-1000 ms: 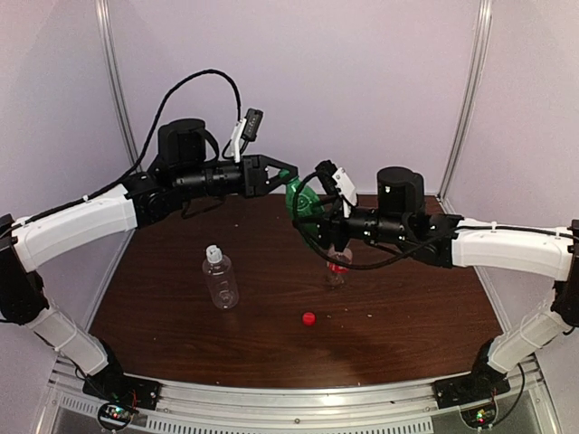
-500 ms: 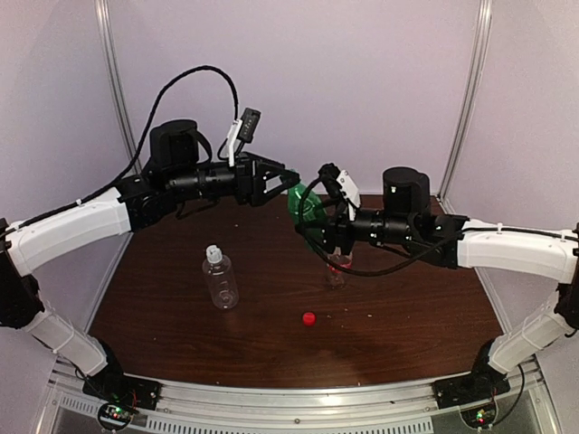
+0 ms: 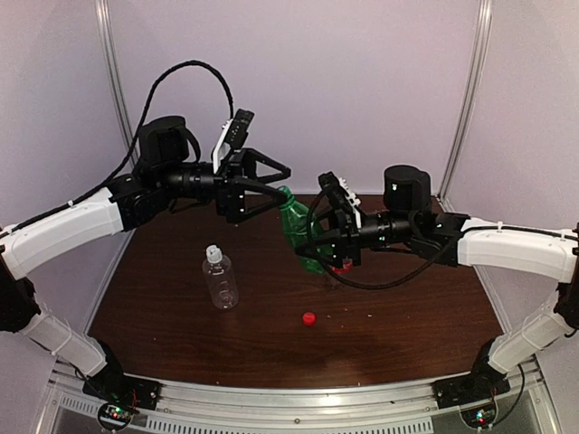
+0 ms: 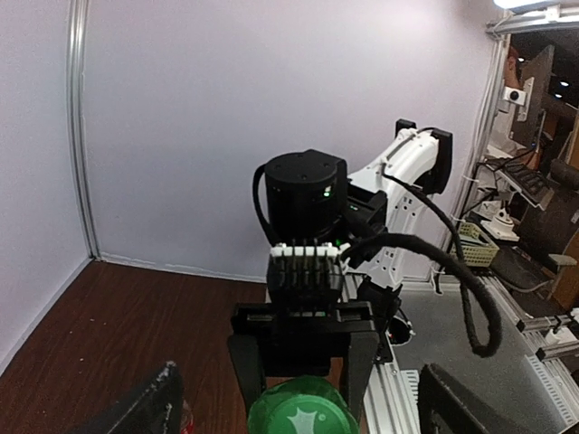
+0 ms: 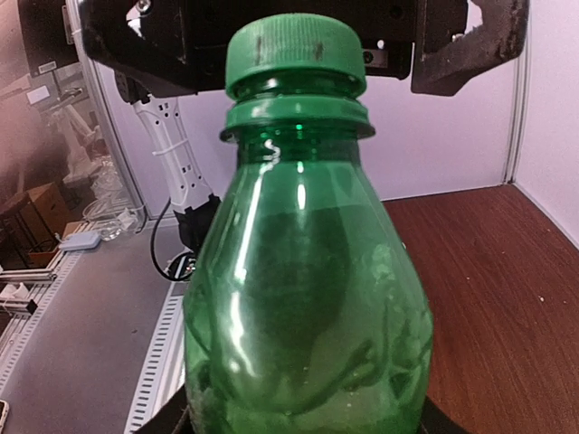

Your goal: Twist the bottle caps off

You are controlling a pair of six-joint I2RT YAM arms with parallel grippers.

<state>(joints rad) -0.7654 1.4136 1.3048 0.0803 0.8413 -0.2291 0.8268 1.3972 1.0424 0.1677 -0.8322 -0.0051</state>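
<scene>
My right gripper point(image 3: 318, 242) is shut on the body of the green bottle point(image 3: 297, 228), holding it tilted above the table. The bottle fills the right wrist view point(image 5: 298, 271), and its green cap point(image 5: 294, 50) sits on the neck. My left gripper point(image 3: 279, 185) is open, its fingers point(image 5: 470, 45) spread wide to either side of that cap point(image 4: 303, 411) without touching it. A clear bottle point(image 3: 220, 282) with a white cap point(image 3: 213, 254) stands at the left. A loose red cap point(image 3: 309, 318) lies on the table. The red-label bottle point(image 3: 339, 268) is mostly hidden behind my right gripper.
The brown table point(image 3: 416, 307) is closed in by pale walls, with metal posts point(image 3: 113, 72) at the back corners. A metal rail point(image 3: 298, 398) runs along the near edge between the arm bases. Black cables loop over both wrists.
My left gripper has opened off the green cap and drawn back a little to the left. My right gripper has brought the green bottle nearer the front and more tilted.
</scene>
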